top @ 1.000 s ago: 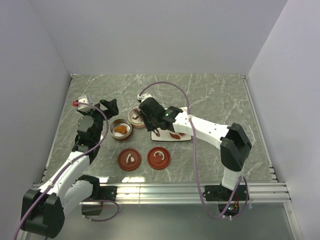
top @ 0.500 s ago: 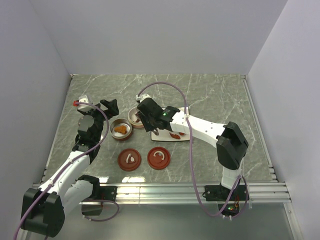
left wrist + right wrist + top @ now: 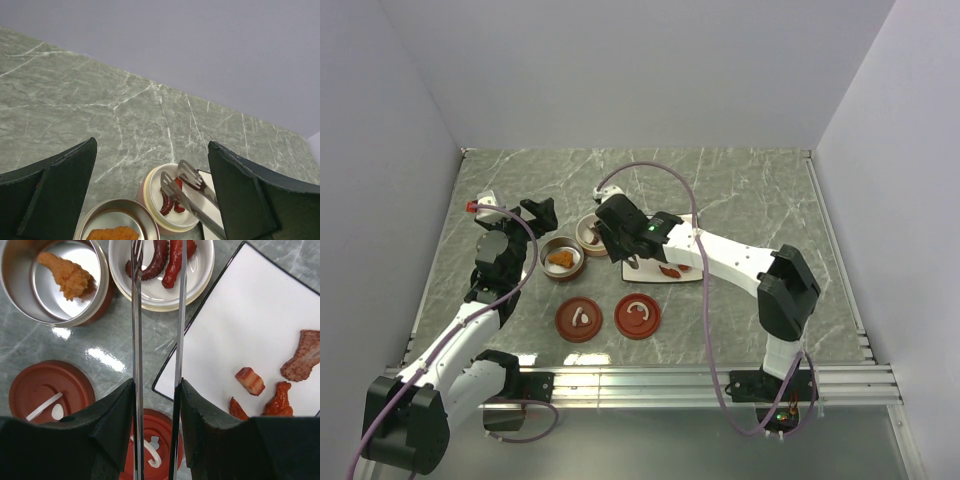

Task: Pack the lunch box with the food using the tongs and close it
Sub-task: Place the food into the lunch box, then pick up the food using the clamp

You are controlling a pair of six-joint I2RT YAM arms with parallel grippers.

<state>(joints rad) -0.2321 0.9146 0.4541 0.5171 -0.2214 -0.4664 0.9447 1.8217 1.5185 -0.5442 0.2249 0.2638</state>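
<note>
Well, top view: right gripper (image 3: 607, 236) reached over the bowl (image 3: 584, 231) beside the plate (image 3: 692, 274); left gripper (image 3: 538, 212) waited apart, spread wide.
Left wrist: tongs (image 3: 189, 187) tips hovered over food (image 3: 166, 205) in the bowl, probably to drop it.
Right wrist: right gripper pinched the tongs, arms parted; more food lay on the plate.

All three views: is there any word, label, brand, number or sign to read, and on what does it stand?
None: no readable text on the white plate, red-brown lids, tongs, white bowl, metal tin, left arm or right arm. The small green light on the right arm is only a lamp.
</note>
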